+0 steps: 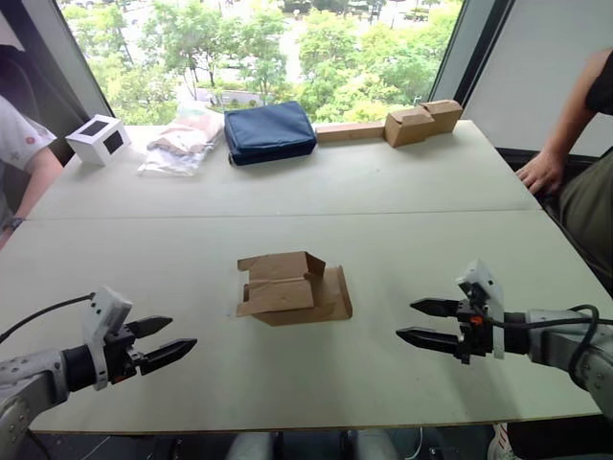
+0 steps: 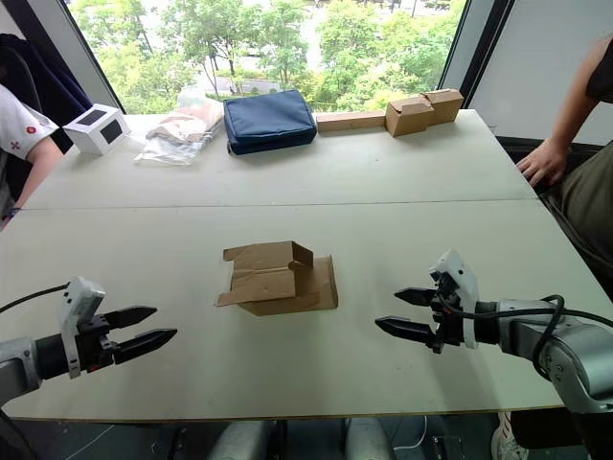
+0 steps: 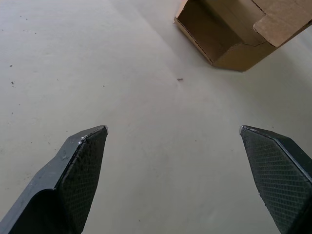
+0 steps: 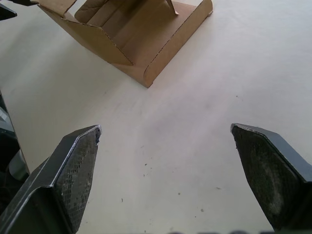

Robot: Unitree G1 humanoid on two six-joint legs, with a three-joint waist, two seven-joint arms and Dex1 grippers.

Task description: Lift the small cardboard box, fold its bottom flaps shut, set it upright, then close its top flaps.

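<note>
Box status from my end: small cardboard box [image 1: 292, 287] lying on table [image 1: 383, 201], flaps loose, between my two grippers, touching neither. Left gripper [image 1: 165, 341] jaws apart, right gripper [image 1: 426, 322] jaws apart, both empty.

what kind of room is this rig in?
Probably an office or lab set up for demos: a large pale table by a big window with trees outside, people seated at both sides, and props such as a navy fabric pouch and small brown cardboard box.

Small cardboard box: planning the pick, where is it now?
The small cardboard box lies mid-table, between left gripper and right gripper, touching neither.
</note>
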